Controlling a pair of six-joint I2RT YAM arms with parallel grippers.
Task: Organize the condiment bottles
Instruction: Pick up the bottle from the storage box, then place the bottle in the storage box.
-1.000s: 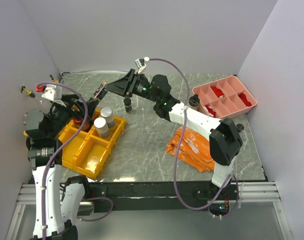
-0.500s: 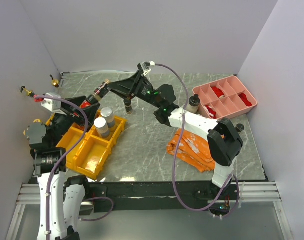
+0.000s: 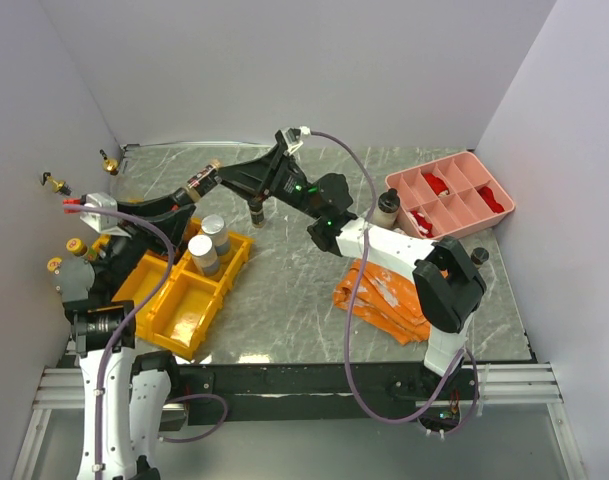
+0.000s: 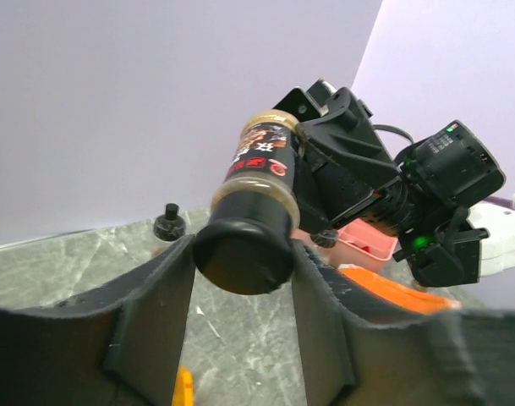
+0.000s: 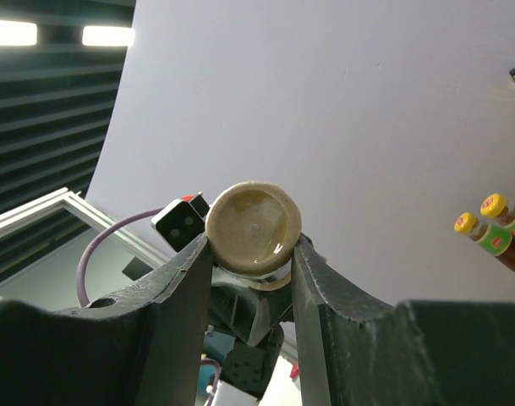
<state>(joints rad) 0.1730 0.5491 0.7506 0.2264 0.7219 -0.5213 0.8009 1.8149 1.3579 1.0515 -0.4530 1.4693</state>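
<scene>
spice bottle point(image 3: 201, 183) held off the table, one gripper at each end

the right gripper point(image 3: 218, 171) is clenched on the bottle's pale base, which sits between its fingers point(image 5: 168, 288) in the right wrist view. the bottle lies tilted in the air above the far left of the marble table point(image 3: 284, 290). its black cap point(image 4: 244, 254) points down toward the left gripper point(image 3: 187, 203), whose fingers point(image 4: 151, 296) press on both sides of the cap, grasping it. below, two white-topped jars point(image 3: 208, 243) stand in the yellow bin point(image 3: 179, 300). a small dark bottle point(image 3: 255, 210) stands on the table under the right arm. the pink tray point(image 3: 454, 190) is at the far right.
</scene>
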